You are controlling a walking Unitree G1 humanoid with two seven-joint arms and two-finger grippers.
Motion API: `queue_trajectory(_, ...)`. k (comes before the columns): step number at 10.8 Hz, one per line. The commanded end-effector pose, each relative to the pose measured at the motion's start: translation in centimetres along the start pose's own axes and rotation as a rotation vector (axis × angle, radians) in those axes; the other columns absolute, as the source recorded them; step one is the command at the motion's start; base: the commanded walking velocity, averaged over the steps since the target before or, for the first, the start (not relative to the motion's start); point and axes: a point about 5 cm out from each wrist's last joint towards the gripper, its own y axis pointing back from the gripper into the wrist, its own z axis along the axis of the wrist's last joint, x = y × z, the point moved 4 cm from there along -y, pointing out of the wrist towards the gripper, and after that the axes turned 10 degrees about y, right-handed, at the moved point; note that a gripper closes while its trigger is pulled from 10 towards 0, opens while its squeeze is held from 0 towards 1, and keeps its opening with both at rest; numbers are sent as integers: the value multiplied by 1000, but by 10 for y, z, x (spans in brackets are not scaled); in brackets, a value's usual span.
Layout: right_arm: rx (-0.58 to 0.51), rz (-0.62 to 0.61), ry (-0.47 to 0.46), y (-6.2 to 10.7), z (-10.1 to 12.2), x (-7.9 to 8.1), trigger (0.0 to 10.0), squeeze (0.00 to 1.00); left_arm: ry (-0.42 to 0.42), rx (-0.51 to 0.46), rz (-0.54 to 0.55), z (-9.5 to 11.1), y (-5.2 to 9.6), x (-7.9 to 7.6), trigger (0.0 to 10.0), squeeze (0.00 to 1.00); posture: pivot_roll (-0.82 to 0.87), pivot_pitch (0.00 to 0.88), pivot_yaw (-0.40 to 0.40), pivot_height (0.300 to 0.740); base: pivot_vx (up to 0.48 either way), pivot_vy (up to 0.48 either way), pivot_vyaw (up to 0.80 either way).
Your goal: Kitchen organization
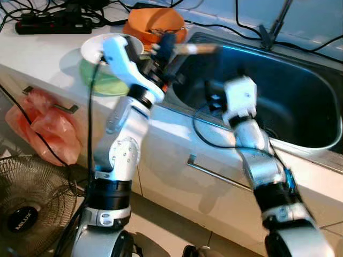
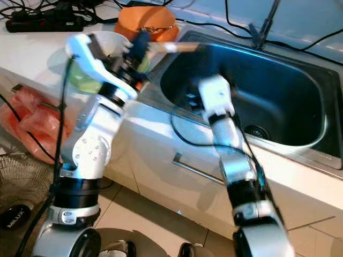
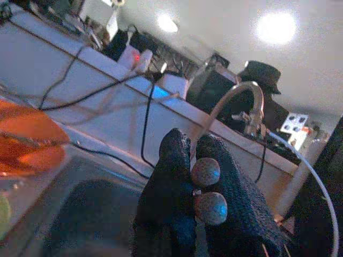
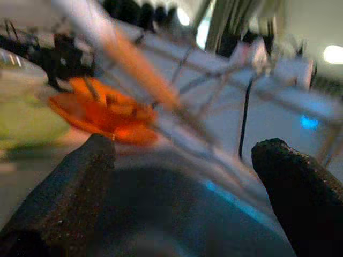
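1. Over the far-left corner of the steel sink (image 1: 300,140), we hold a pair of chopsticks (image 1: 195,49) in our left gripper (image 1: 166,51); its fingers are pressed together on them, and the left wrist view shows their two round ends (image 3: 208,188) pinched between the black pads.
2. Our right gripper (image 4: 182,176) hangs above the basin with its fingers spread wide and nothing between them.
3. We judge the step in hand to be carrying the chopsticks to our open right gripper to hand them over.
4. The next move calls for bringing them between the right gripper's fingers before letting go.
5. On the white counter (image 1: 48,48), far left of the sink, sit an orange bowl (image 1: 155,24) and a white bowl on a green plate (image 1: 104,80).
6. A black power strip (image 1: 53,24) and cables trail along the far counter; below, a pink plastic bag (image 1: 45,126) hangs by a drawer handle and a floor fan (image 1: 27,209) stands near left.
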Motion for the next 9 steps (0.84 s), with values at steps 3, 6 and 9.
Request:
queue_trajectory(3,-23,16,91,-1,4,3,10000,0,8,106,-59,-16,4,-12,10000,0,83,115,-29,740,0,0,0)
queue_trajectory(6,-31,38,123,-1,6,10,10000,0,19,162,-100,-24,8,-19,10000,0,84,118,-29,740,0,0,0)
queue_trajectory(9,-23,44,136,-2,4,11,10000,0,13,175,-117,-24,9,-23,10000,0,84,118,-28,740,0,0,0)
